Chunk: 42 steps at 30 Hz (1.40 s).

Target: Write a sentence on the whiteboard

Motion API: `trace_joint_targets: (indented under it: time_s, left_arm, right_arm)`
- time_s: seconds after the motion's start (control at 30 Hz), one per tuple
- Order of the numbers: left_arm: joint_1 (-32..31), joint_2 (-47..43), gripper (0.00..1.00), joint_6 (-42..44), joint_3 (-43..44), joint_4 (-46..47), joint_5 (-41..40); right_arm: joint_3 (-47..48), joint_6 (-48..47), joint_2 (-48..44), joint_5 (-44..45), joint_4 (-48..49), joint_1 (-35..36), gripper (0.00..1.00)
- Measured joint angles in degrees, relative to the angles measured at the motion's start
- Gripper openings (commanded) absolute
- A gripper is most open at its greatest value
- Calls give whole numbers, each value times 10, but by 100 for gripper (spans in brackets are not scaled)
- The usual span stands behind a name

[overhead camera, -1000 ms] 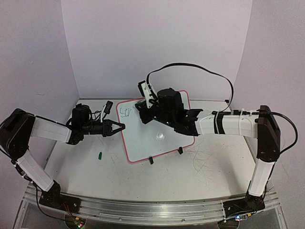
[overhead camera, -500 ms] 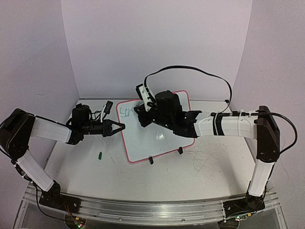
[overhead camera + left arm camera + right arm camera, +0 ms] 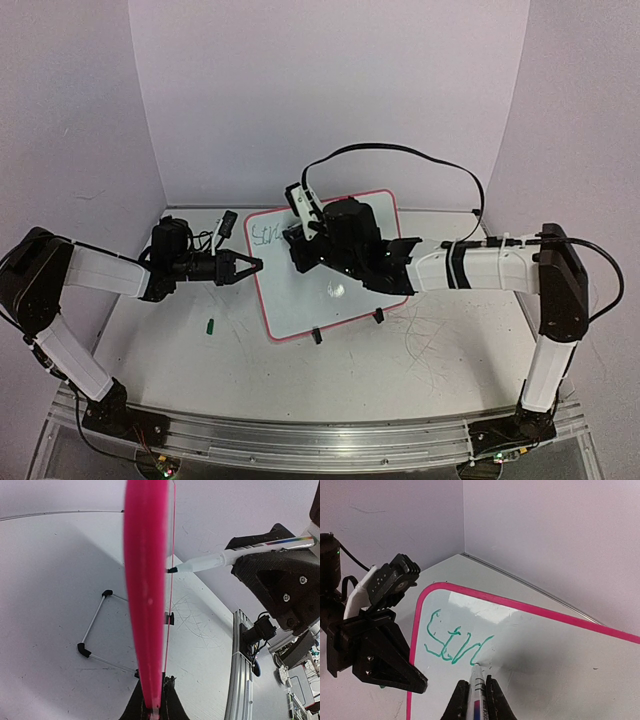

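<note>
R end effector [image 3: 476, 692] pinches white-barrelled marker [image 3: 477, 679], tip on pink-rimmed white rectangular whiteboard [image 3: 560, 650] at last stroke of green handwritten word [image 3: 451, 644]; blank board lies to its right, L end effector [image 3: 250, 267] clamping board's edge.

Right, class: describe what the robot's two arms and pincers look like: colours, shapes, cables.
The left arm and right arm have white boxy links with black joints. The left pincer and right pincer are black, angular, two-fingered. A thin black cable arches over the right arm.
</note>
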Motion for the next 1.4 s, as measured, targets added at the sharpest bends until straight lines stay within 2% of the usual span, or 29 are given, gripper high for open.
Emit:
trace_joint_targets:
  time_s: [0.67,1.4]
  left_arm:
    - [0,0,0,1,0,0,1]
    - [0,-2,0,3,0,-4,1]
  right_arm:
    - [21,0,-4,43,-4,-6,0]
    - [32,-7,6,17,-5,-4,0]
